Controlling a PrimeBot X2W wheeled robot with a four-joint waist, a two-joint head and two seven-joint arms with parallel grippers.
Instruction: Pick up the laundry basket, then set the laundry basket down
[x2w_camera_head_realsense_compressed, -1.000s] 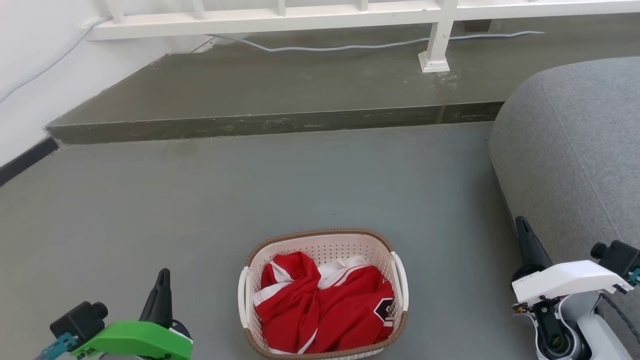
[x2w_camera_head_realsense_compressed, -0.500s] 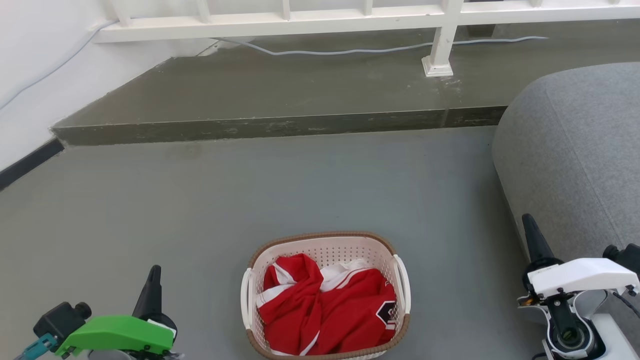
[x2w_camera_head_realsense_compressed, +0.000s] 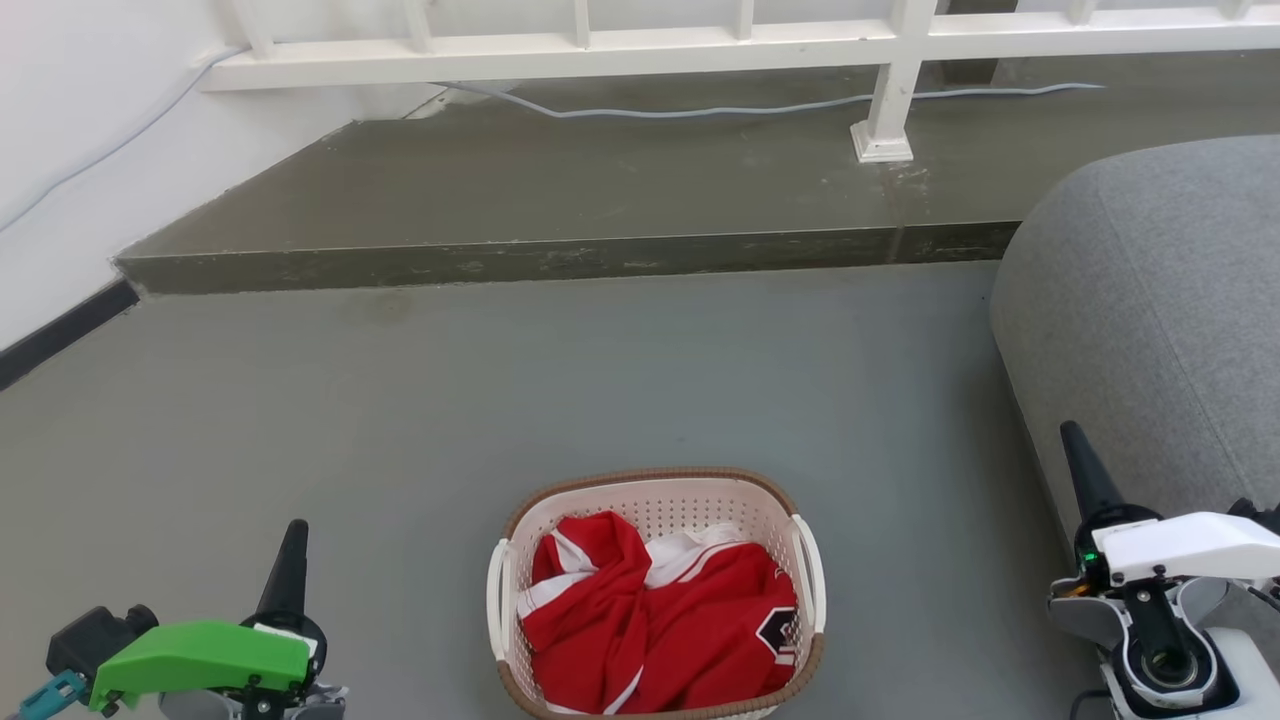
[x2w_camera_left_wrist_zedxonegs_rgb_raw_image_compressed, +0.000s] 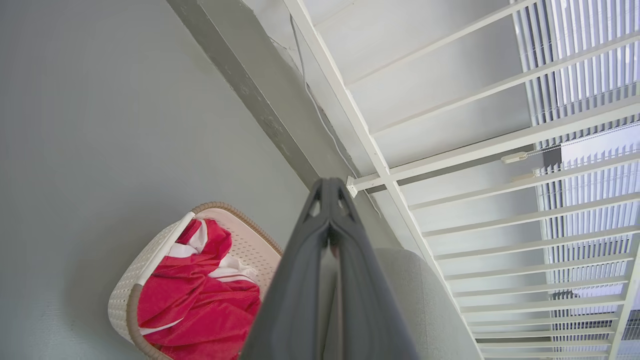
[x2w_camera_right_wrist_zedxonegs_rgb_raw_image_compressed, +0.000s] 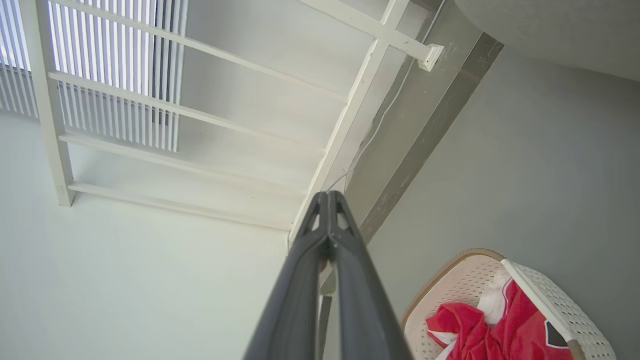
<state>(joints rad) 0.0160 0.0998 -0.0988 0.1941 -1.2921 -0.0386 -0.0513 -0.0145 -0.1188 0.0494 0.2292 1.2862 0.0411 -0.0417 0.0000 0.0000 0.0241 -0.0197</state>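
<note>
Plainly, the laundry basket (x2w_camera_head_realsense_compressed: 660, 505) sat on the grey floor (x2w_camera_head_realsense_compressed: 400, 420), low and about midway between the robot's two arms, touched by neither. A crumpled red and white garment (x2w_camera_head_realsense_compressed: 660, 630) lay inside it, below the brown rim, and its two white side handles stood free.

The left gripper (x2w_camera_head_realsense_compressed: 293, 540) hung off to the basket's left, well apart from it. Its dark fingers pointed away from the robot and were pressed together at the tips, with nothing between them. The right gripper (x2w_camera_head_realsense_compressed: 1078, 445) hung off to the basket's right, just in front of a grey upholstered seat (x2w_camera_head_realsense_compressed: 1150, 300), and its fingers were likewise pressed tip to tip around nothing.

Beyond the basket the floor ran to a low raised step (x2w_camera_head_realsense_compressed: 600, 190), where a white railing (x2w_camera_head_realsense_compressed: 600, 45) stood and a pale cable (x2w_camera_head_realsense_compressed: 700, 105) trailed.
</note>
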